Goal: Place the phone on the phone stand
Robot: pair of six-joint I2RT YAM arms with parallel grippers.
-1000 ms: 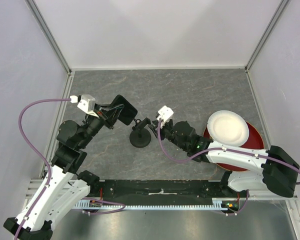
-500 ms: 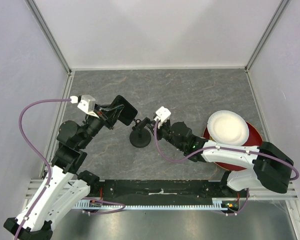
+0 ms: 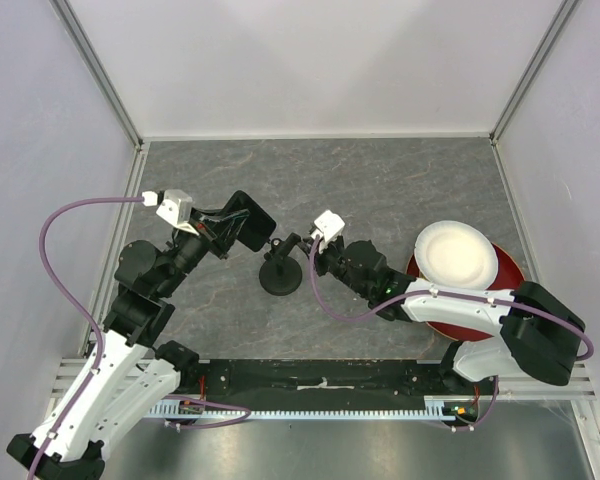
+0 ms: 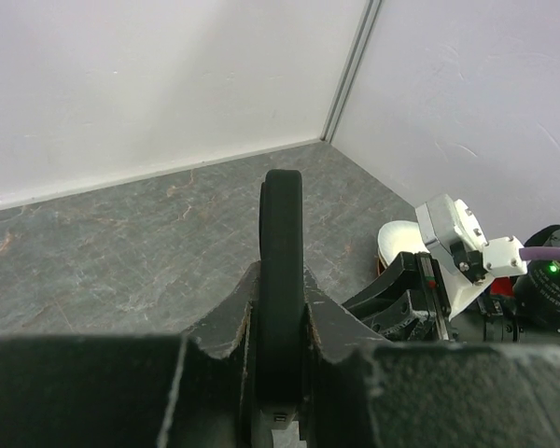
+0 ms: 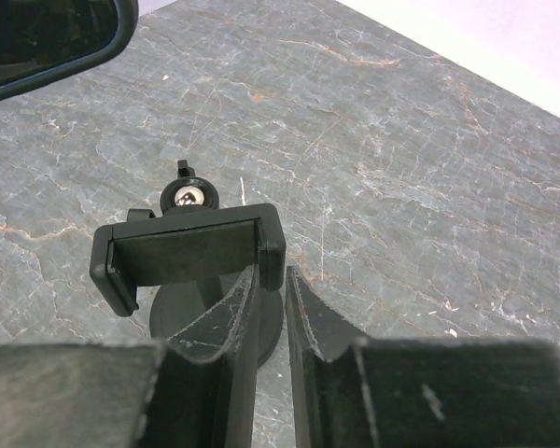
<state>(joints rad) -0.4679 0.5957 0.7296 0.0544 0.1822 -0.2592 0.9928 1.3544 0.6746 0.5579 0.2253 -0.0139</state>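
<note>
My left gripper (image 3: 228, 230) is shut on the phone (image 3: 250, 224), a glossy black slab held edge-up above the table, left of the phone stand (image 3: 281, 275). In the left wrist view the phone (image 4: 281, 243) stands on edge between my fingers (image 4: 226, 317). The stand has a round base and a clamp head (image 5: 187, 250). My right gripper (image 3: 306, 250) is at that head. In the right wrist view its narrow jaws (image 5: 271, 273) are still slightly open at the head's right end. The phone's corner (image 5: 47, 37) shows top left there.
A white plate (image 3: 457, 255) lies on a red dish (image 3: 508, 278) at the right, behind my right arm. White walls with metal corner posts (image 3: 100, 75) close in the grey stone-pattern table (image 3: 380, 190) on three sides.
My right gripper has moved left and closed in on the stand's clamp head. The left gripper with the phone has barely moved.
</note>
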